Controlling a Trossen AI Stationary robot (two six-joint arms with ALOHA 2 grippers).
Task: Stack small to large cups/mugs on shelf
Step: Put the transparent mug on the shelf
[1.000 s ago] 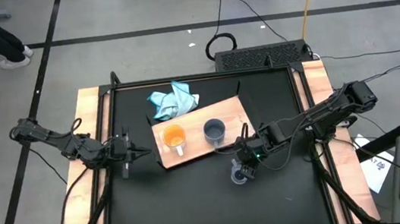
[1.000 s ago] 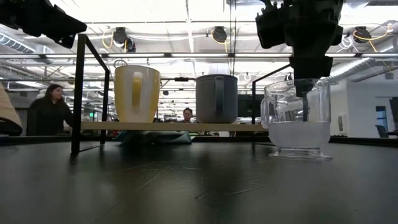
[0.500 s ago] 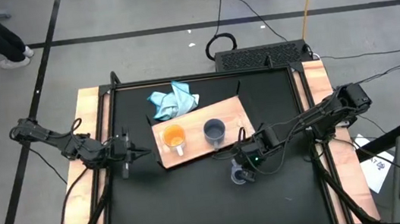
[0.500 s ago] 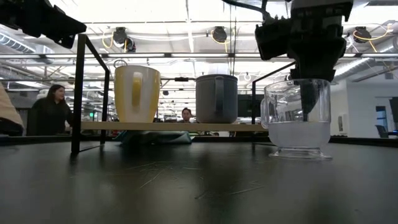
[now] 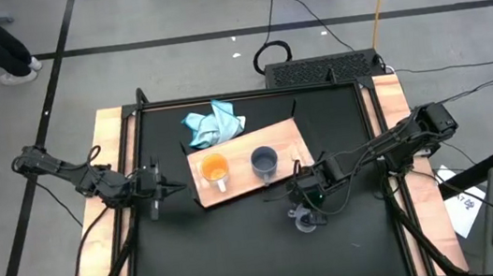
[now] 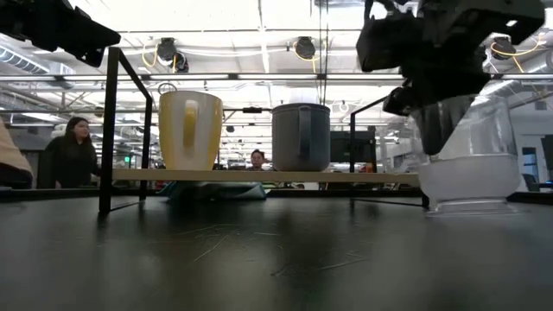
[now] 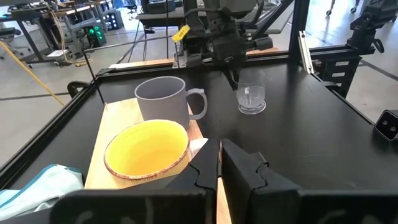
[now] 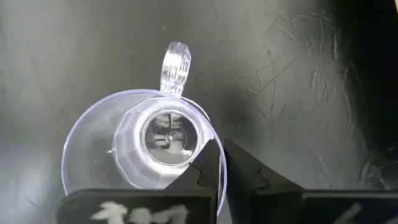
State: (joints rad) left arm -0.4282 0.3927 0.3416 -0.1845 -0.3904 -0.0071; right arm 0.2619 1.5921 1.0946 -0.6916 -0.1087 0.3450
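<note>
The clear glass cup (image 5: 305,217) is on the black tabletop, near-right of the wooden board (image 5: 281,143). My right gripper (image 5: 309,198) stands over it, shut on it; the cup looks tilted in the low view (image 6: 471,155). The orange mug (image 5: 215,170) and the grey-blue mug (image 5: 264,161) stand upright on their bases on the board. My left gripper (image 5: 170,187) waits shut and empty left of the board, pointing at it. My right gripper pinches the glass cup's rim (image 8: 210,129), on the side roughly a quarter turn from its handle (image 8: 175,61). One finger (image 8: 208,163) is inside the cup and one outside. The fingers come from above, pointing down. I cannot tell whether the cup's base (image 6: 471,206) touches the table.
A light-blue cloth (image 5: 215,125) lies crumpled at the board's far edge. A black frame (image 6: 111,121) stands around the board. Bare black tabletop lies near and right of the board. People sit in the room beyond the table (image 6: 73,151).
My right gripper first came down onto the cup with one finger inside it. It then moved toward the table's right and near edges, taking the cup along. The cup has tipped from upright and is closer to the near edge.
</note>
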